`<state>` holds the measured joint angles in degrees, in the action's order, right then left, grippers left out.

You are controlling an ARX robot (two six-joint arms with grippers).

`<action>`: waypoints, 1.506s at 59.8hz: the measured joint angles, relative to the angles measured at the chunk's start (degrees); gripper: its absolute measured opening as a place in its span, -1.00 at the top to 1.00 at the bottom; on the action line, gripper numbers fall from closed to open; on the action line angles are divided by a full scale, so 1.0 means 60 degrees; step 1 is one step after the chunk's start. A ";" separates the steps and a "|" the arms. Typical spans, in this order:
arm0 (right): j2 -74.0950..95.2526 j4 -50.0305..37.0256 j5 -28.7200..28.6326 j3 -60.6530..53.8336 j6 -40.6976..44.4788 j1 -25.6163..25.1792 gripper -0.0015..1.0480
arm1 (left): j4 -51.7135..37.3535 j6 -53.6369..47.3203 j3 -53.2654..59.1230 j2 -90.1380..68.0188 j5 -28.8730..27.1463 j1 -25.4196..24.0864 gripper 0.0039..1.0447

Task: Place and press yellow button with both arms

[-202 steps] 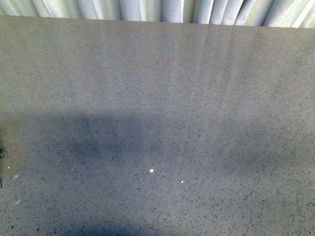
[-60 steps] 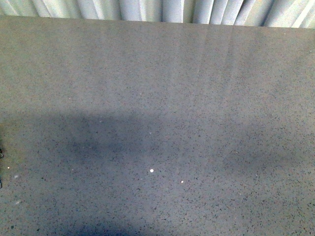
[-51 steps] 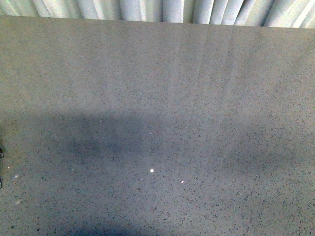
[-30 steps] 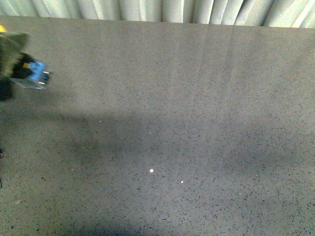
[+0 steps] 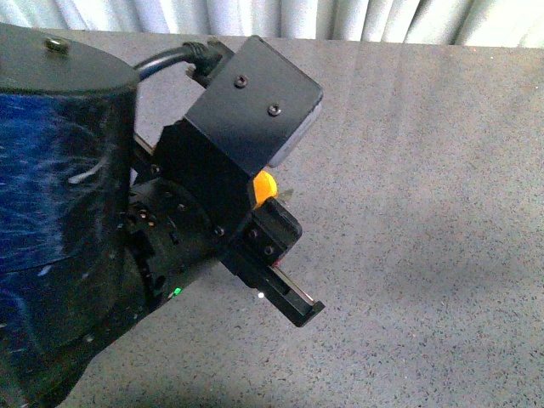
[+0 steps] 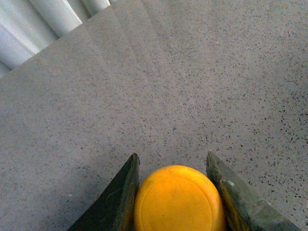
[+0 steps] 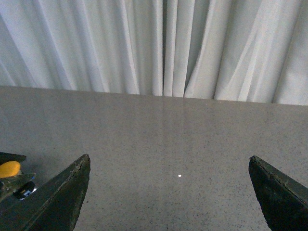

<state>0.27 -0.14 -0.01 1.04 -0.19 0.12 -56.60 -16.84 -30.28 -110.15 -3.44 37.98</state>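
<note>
1. Bulk of the left arm [image 5: 85,212] now fills the left half of the front view. Earlier only its tip showed at the far left edge, and before that nothing but bare table [image 5: 425,170]
2. The left gripper [image 6: 172,168] is pinching the yellow button [image 6: 179,199], with a dark finger pressed against each side of the orange-yellow dome
3. From the front, the button peeks out beneath the gripper's black housing, over the middle of the table. Earlier it sat at the far left with its blue base visible, and that base is hidden now
4. I cannot tell whether the button touches the table
5. A green light [image 5: 176,291] glows low on the left arm
6. The right gripper [image 7: 168,192] stands spread wide, holding nothing, and faces the white curtain [image 7: 163,43], well apart from the button
</note>
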 joint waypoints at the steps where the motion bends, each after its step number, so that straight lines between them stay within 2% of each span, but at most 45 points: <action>1: 0.0000 0.0000 0.0000 0.0000 0.0000 0.0000 -0.82 | 0.0000 -0.0007 -0.0029 -0.0051 0.0011 0.0011 0.37; 33: 0.0000 0.0000 0.0000 0.0000 0.0000 0.0000 -0.82 | -0.0200 -0.0328 -0.0696 -0.1344 -0.0015 0.0153 0.37; 53: 0.0000 0.0000 0.0004 0.0000 0.0000 0.0000 -0.82 | -0.0135 0.0044 -0.0248 -0.1137 0.0262 0.0153 -0.63; 56: 0.0000 0.0000 0.0000 0.0000 0.0000 0.0000 -0.82 | -0.0157 0.0171 0.0095 -0.0750 0.0397 0.0069 -0.85; 58: 0.0000 0.0000 0.0004 0.0000 0.0000 0.0000 -0.82 | -0.0189 0.0244 0.0280 -0.0528 0.0448 0.0004 -0.86; 68: 0.0000 0.0000 0.0000 0.0000 0.0000 0.0000 -0.82 | -0.0189 0.0780 0.1639 0.1293 0.1078 -0.0874 -0.83; 85: 0.0000 0.0000 0.0004 0.0000 0.0000 0.0000 -0.82 | 0.1978 0.2477 0.3096 0.6033 0.3472 -0.3876 -0.82; 86: 0.0000 0.0000 0.0004 0.0000 0.0000 0.0000 -0.82 | 0.1887 0.2488 0.3158 0.6138 0.3282 -0.3894 -0.80; 88: 0.0000 0.0000 0.0011 0.0000 0.0000 0.0000 -0.82 | 0.0969 0.2572 0.3486 0.6604 0.1825 -0.4084 -0.66; 90: 0.0000 0.0000 -0.0025 0.0000 0.0000 0.0000 -0.82 | 0.0379 0.2586 0.3752 0.6969 0.0965 -0.4313 -0.56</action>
<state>0.27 -0.14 -0.16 1.04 -0.19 0.12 -54.33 -1.32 -7.77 -68.34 2.35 12.10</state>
